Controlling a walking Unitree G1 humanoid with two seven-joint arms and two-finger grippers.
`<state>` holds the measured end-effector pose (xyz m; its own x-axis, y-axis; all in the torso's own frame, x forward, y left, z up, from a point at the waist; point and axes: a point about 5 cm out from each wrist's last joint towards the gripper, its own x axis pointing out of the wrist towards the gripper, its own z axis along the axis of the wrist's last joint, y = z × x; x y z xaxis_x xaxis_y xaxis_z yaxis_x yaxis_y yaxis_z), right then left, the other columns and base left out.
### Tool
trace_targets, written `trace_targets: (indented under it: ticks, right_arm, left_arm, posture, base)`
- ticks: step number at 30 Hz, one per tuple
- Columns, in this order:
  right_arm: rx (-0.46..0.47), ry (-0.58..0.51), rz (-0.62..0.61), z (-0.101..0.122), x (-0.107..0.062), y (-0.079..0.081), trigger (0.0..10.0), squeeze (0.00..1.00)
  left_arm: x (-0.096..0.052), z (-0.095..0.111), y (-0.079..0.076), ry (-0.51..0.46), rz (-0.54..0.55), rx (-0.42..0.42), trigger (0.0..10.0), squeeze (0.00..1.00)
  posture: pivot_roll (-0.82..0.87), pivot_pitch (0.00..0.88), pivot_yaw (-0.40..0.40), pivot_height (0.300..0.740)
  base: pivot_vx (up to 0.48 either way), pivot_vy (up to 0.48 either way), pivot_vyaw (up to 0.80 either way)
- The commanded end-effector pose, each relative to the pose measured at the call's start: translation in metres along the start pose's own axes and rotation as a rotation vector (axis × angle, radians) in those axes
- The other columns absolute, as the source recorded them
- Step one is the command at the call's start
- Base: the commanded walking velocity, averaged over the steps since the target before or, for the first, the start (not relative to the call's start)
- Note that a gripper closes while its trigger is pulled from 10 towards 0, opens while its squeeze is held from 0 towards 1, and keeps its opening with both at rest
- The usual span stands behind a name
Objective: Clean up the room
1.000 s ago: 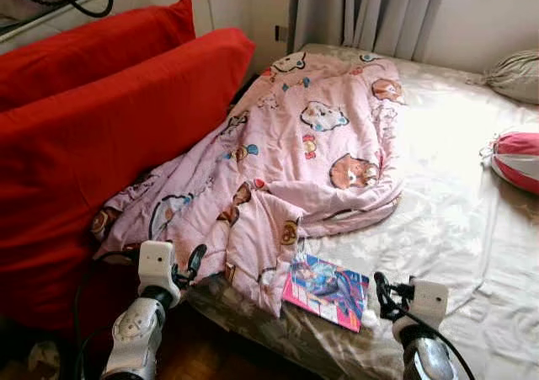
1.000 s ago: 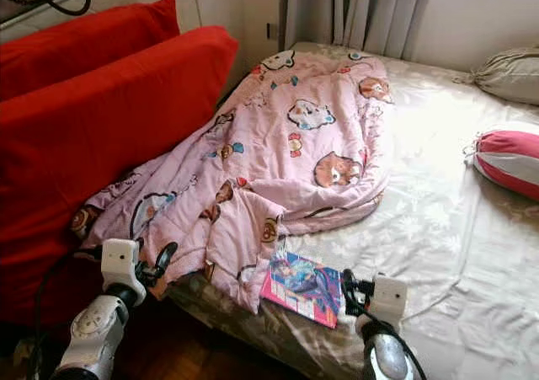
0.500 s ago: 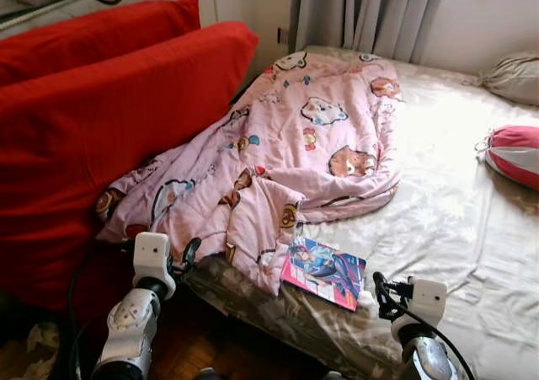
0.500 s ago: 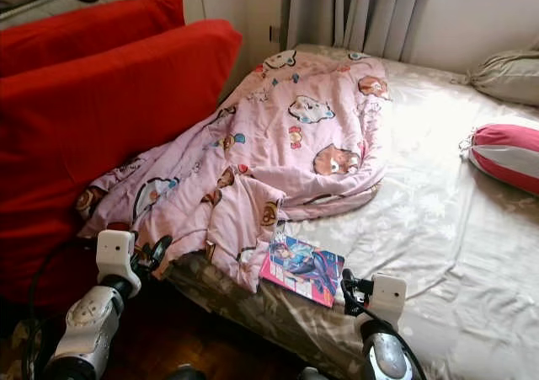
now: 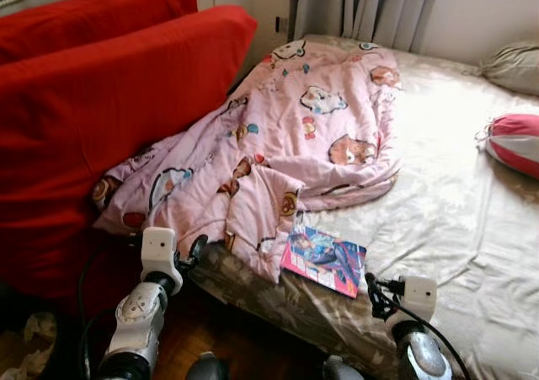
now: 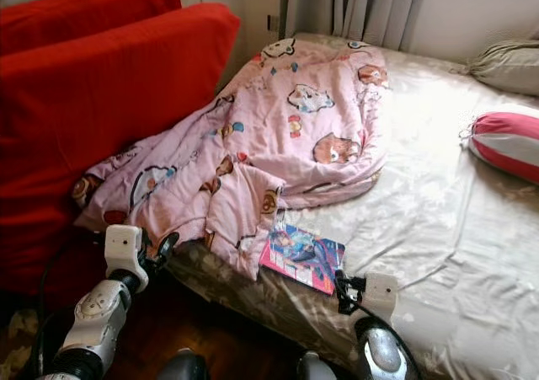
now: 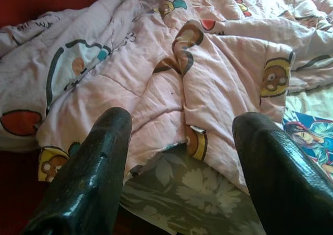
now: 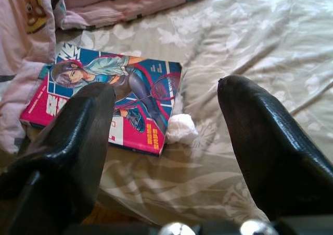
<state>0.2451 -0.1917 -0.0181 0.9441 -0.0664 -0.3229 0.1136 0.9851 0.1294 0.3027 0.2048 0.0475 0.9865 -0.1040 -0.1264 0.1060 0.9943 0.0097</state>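
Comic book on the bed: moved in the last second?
No. The comic book lies against the same corner of the pink quilt as before; the whole view shifted, so the camera moved.

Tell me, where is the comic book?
The comic book lies flat near the bed's front edge, just right of the pink blanket, whose corner overlaps it, with a small white wad at its other side.

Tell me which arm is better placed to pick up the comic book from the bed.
The right. Its tool is open and points at the comic book; the left tool faces the pink blanket instead.
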Motion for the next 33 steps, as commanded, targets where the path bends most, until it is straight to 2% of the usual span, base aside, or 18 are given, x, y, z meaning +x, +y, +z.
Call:
trace_targets:
  ticks: [1, 12, 21, 28, 31, 33]
  right_arm:
    - [0.005, 0.007, -0.005, -0.002, -0.001, -0.001, 10.0, 0.0]
    - [0.016, 0.008, 0.004, 0.001, 0.002, -0.002, 10.0, 0.0]
    - [0.016, 0.021, 0.07, -0.001, 0.002, 0.005, 10.0, 0.0]
    - [-0.016, 0.017, 0.087, -0.001, 0.002, 0.006, 10.0, 0.0]
    - [-0.055, 0.015, 0.132, 0.0, 0.002, 0.011, 10.0, 0.0]
    - [-0.021, 0.022, 0.122, -0.001, 0.003, 0.01, 10.0, 0.0]
  left_arm:
    - [-0.002, -0.006, 0.003, 0.031, 0.01, -0.023, 10.0, 0.0]
    - [-0.004, -0.013, 0.002, 0.069, -0.004, -0.03, 10.0, 0.0]
    - [-0.004, -0.019, -0.003, 0.1, -0.018, -0.037, 10.0, 0.0]
    - [-0.004, -0.02, -0.006, 0.1, -0.024, -0.043, 10.0, 0.0]
    - [-0.004, -0.02, -0.006, 0.1, -0.024, -0.046, 10.0, 0.0]
    - [-0.004, -0.02, -0.006, 0.102, -0.025, -0.046, 10.0, 0.0]
  posture:
    - [0.01, 0.129, -0.019, 0.636]
    - [0.02, 0.141, -0.018, 0.636]
    - [0.02, 0.139, -0.023, 0.636]
    - [0.02, 0.138, -0.024, 0.636]
    - [0.02, 0.135, -0.023, 0.636]
    - [0.02, 0.132, -0.024, 0.636]
  base:
    - [0.0, 0.0, 0.0]
    - [0.0, 0.0, 0.0]
    - [0.0, 0.0, 0.0]
    - [0.0, 0.0, 0.0]
    - [0.16, 0.0, 0.8]
    - [0.249, 0.0, 0.0]
